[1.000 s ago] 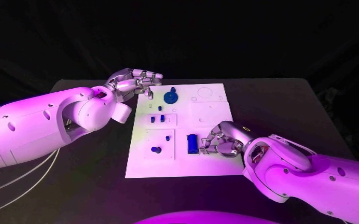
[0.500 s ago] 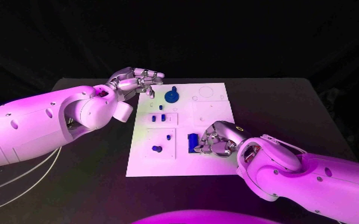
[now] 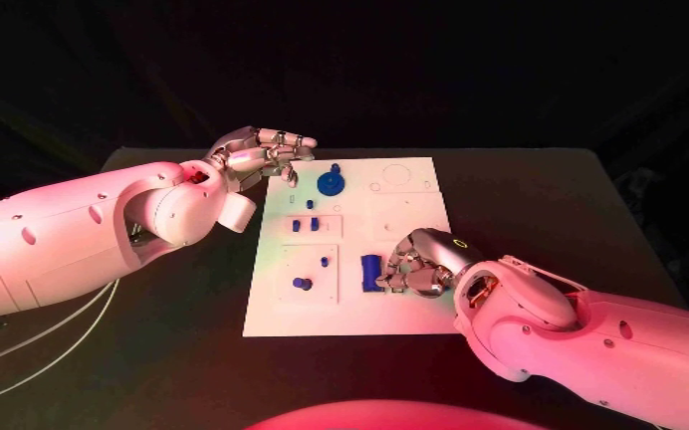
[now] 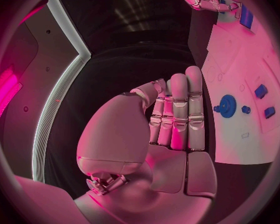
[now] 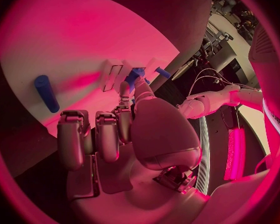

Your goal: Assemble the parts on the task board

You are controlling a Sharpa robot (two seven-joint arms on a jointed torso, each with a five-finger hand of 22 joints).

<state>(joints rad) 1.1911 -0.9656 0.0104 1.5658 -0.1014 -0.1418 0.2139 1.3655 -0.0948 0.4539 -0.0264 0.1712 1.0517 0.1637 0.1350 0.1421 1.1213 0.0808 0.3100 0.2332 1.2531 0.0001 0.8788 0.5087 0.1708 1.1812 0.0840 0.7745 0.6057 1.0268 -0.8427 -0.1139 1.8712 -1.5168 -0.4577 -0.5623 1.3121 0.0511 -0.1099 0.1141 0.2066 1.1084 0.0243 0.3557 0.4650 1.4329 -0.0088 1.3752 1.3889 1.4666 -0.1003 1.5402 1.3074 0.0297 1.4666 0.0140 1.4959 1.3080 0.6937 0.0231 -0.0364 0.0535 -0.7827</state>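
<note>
Right robot hand (image 3: pixel 418 269) curled beside the blue cylindrical part (image 3: pixel 370 273) on the white task board (image 3: pixel 402 219), gripping nothing in wrist view. Left robot hand (image 3: pixel 263 158) curled empty near the blue gear-shaped part (image 4: pixel 227 104).

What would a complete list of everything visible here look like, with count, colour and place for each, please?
table: one, black, under everything.
task board: one, white plate, middle of the table.
gear part: one, blue, round, far end of the board, near the left hand.
small parts: several, blue, left half of the board, some in recesses.
long part: one, blue, near end of the board, beside the right hand.
left hand: one, silver, over the board's far left corner, fingers curled, holding nothing.
right hand: one, silver, at the long part; not gripping it.
</note>
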